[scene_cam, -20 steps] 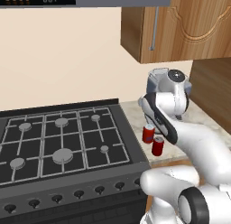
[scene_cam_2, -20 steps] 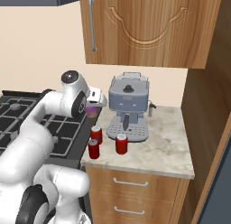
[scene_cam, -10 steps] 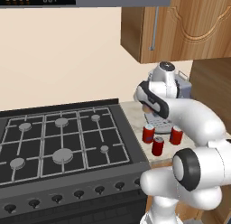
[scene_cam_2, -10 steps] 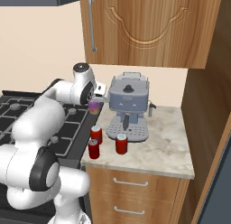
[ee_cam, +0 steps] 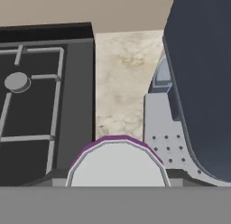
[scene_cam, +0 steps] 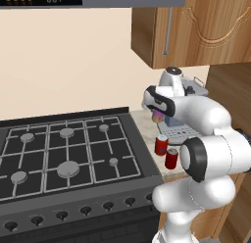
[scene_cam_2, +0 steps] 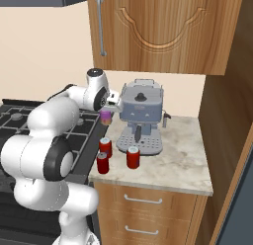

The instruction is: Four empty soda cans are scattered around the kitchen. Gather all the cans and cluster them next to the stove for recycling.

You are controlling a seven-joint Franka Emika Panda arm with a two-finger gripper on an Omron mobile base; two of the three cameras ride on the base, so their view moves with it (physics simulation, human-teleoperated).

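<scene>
The stove (scene_cam: 68, 154) is filling the left, its right edge meeting the marble bench (scene_cam_2: 173, 162). The espresso machine (scene_cam_2: 142, 115) is crowding the bench's back. Three red cans (scene_cam_2: 105, 146) are clustering beside the stove. The tool (scene_cam_2: 105, 113) is pinching the purple can (ee_cam: 118, 162) above bare marble between stove and machine.

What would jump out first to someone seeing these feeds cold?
Probably the purple soda can, held in the shut tool above the counter strip between the black stove and the grey-blue espresso machine. Next, the three red soda cans clustered on the counter in front of the machine, close to the stove's edge.
</scene>
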